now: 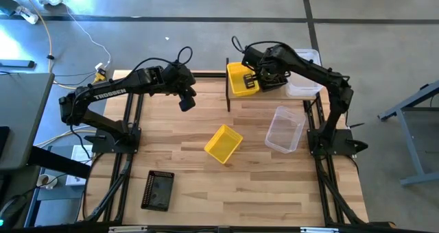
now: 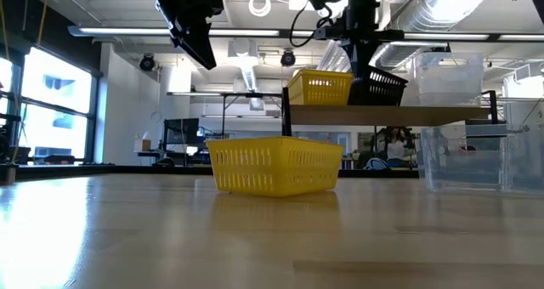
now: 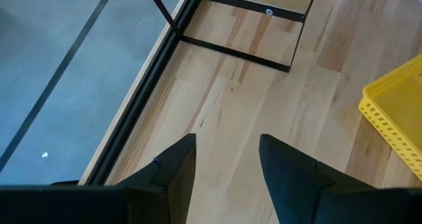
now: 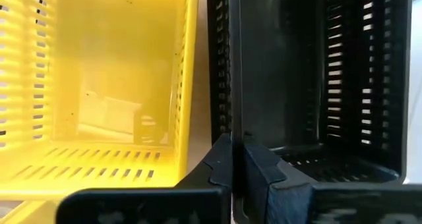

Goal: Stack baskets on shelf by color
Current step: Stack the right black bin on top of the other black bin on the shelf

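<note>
The table (image 1: 274, 192) is the biggest thing here, a light wooden top, and my two arms reach over it from its left and right sides. At its far edge stands the shelf (image 2: 387, 115), a narrow plank on black posts. On the shelf I see a yellow basket (image 1: 240, 79) at the left end, a black basket (image 2: 376, 88) just beside it in the middle, and a clear basket (image 1: 304, 82) at the right end; how many baskets are nested in each place I cannot tell. On the table, right of the middle and in front of the shelf, lies a second clear basket (image 1: 285, 129), upright. Near the middle of the table lies a second yellow basket (image 1: 223, 143), turned at an angle and well apart from the clear one. Near the front left corner lies a second black basket (image 1: 158, 190), alone. My right gripper (image 4: 236, 159) is over the shelf, and its fingers are closed on the wall of the black basket that faces the yellow one; in the right wrist view this wall goes down between the two fingertips, with the yellow basket just beside it. My left gripper (image 3: 227, 159) hangs in the air above the far left part of the table, left of the shelf, with its fingers spread apart and nothing between them; the corner of the yellow basket on the table shows near it.
</note>
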Robot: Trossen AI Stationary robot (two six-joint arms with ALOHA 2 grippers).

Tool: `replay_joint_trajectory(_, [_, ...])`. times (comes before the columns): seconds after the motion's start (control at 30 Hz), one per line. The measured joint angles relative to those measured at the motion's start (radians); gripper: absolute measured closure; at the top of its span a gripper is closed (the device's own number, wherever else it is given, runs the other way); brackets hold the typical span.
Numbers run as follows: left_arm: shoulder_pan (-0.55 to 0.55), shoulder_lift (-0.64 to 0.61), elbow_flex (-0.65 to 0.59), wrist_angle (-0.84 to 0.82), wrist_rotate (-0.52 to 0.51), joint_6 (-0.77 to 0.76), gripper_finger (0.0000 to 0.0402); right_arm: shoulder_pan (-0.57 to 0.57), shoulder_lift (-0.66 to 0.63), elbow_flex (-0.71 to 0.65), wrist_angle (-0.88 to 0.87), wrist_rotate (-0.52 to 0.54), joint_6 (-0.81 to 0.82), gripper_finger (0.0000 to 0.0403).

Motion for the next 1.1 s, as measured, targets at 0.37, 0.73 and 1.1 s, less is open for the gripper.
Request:
replay_joint_trajectory(0.37, [0.0,0.0,0.0,-0.003,0.0,0.017,0.0245,0.0,-0.01,0.0,0.004,-0.022,0.002,0.0316])
replay_joint_trajectory(0.73, [0.0,0.0,0.0,-0.003,0.0,0.017,0.0245,-0.004,-0.054,0.0,-0.019,0.032,-0.004,0.0324])
replay_joint_trajectory(1.1, [0.0,0.0,0.0,-0.003,0.001,0.017,0.0245,-0.03,-0.049,0.0,-0.075,0.023,-0.126,0.0353])
